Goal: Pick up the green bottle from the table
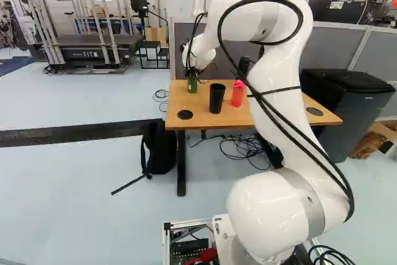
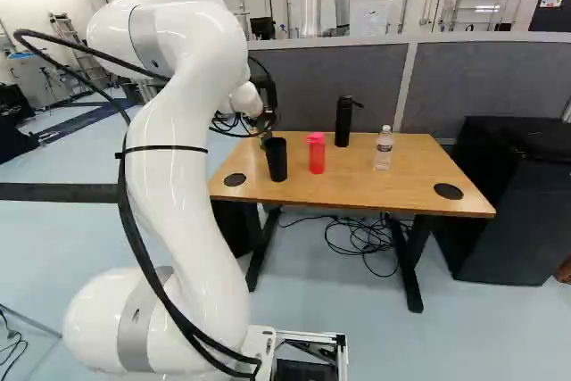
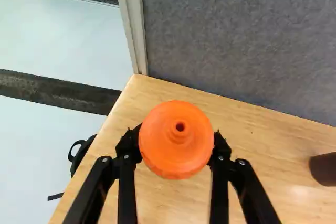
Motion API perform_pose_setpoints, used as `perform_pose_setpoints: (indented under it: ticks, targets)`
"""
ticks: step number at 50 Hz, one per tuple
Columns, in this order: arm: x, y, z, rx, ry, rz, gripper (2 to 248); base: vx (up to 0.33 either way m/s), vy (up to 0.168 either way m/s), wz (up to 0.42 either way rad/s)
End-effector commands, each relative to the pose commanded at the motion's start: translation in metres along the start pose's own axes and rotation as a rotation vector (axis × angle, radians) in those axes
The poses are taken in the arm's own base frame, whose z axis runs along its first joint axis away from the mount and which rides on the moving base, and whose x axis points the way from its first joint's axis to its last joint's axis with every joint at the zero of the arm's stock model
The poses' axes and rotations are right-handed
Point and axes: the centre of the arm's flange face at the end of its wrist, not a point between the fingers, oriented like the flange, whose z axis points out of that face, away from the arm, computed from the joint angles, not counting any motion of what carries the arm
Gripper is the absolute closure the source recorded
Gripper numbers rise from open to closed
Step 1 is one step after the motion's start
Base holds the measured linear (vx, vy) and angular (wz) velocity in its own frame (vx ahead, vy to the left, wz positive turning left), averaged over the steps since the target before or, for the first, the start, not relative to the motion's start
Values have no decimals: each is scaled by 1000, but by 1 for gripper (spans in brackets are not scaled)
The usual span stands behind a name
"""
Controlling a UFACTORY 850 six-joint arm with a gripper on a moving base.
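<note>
The tabletop (image 2: 357, 176) is smooth wood with a soft sheen, the partition (image 2: 339, 78) rough, matt cloth, the orange bottle cap (image 3: 181, 156) smooth plastic, the arm (image 1: 273, 203) glossy.

Both base views share the table (image 2: 357, 186) ahead.

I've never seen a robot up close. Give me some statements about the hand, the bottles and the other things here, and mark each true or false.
1. The hand has a finger on each side of the green bottle. True.
2. The black cup lies on its side. False: it stands upright.
3. The red bottle stands on the table. True.
4. The clear bottle stands between the black cup and the red bottle. False: it stands past the black bottle, towards the right of the right base view.
5. The backpack is on the floor. True.
</note>
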Motion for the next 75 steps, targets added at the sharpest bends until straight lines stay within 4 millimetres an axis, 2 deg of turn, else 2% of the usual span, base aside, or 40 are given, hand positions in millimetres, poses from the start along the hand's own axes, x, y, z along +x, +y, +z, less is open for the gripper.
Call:
perform_pose_setpoints:
  ticks: [1, 2, 20, 37, 50, 75]
  targets:
    - [0, 0, 0, 0, 0, 0, 116, 0, 0, 0]
    - [0, 0, 0, 0, 0, 0, 127, 0, 0, 0]
    - [0, 0, -1, 0, 1, 0, 127, 0, 0, 0]
    - [13, 1, -15, -3, 24, -1, 127, 0, 0, 0]
    - [20, 0, -35, -3, 40, -2, 127, 0, 0, 0]
    - [27, -10, -86, 6, 79, -11, 127, 0, 0, 0]
